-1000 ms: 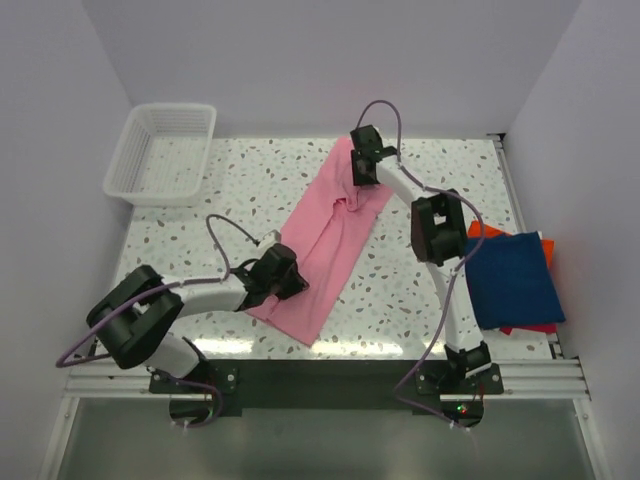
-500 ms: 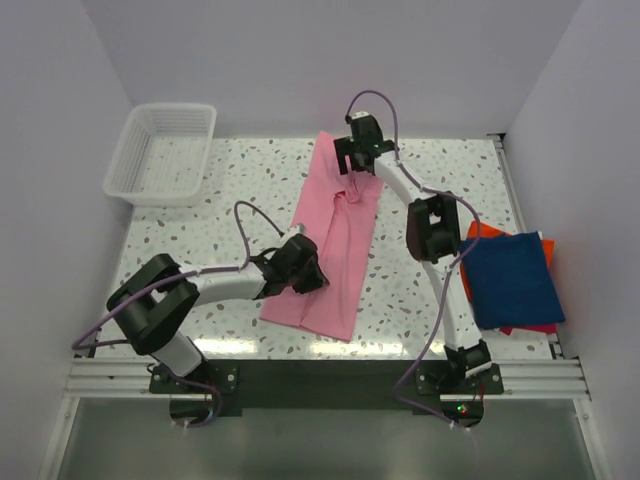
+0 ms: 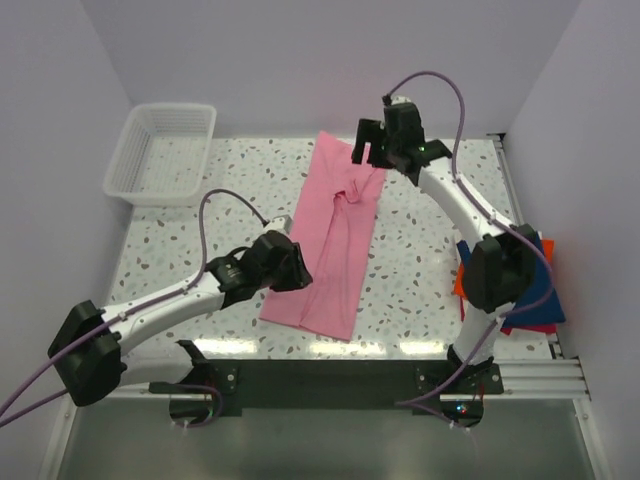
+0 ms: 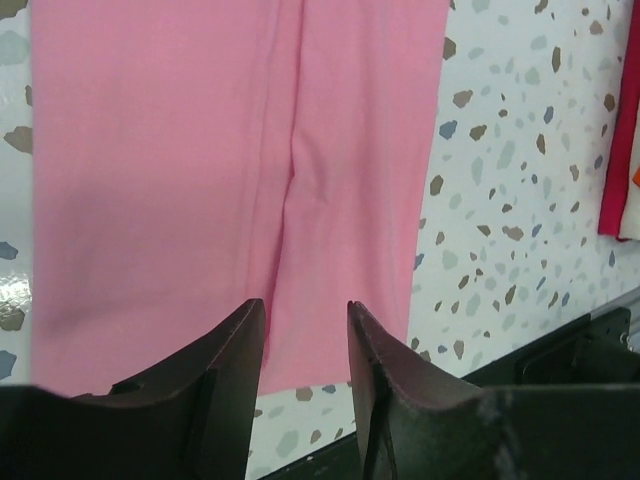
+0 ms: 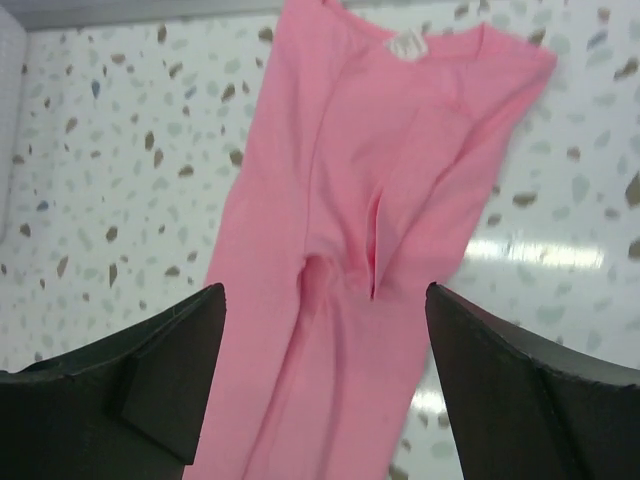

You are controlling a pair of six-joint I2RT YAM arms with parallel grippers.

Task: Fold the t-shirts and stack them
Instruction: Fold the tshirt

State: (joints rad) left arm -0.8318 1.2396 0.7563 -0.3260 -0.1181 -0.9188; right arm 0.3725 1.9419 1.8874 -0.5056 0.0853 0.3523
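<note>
The light pink t-shirt [image 3: 335, 235] lies folded lengthwise as a long strip running from the far middle of the table toward the near edge. My left gripper [image 3: 299, 267] hovers at its left edge near the lower end. Its jaws are open, with only the pink t-shirt [image 4: 230, 170] showing below the left gripper [image 4: 305, 312]. My right gripper [image 3: 371, 152] is raised over the collar end, open wide. Beneath the right gripper [image 5: 325, 292] the pink t-shirt [image 5: 370, 190] shows a fold ridge. A navy blue t-shirt [image 3: 541, 292] lies on an orange-red t-shirt [image 3: 460, 281] at the right, partly hidden by the right arm.
A white mesh basket [image 3: 160, 150] stands at the far left corner. The terrazzo table [image 3: 220, 200] ends in a black rail along the near side. Walls close in on the left, back and right.
Both grippers have let go of the pink t-shirt and opened. The shirt was swung straighter, then left flat. The right arm rose and shifted right; the left arm drew back left.
</note>
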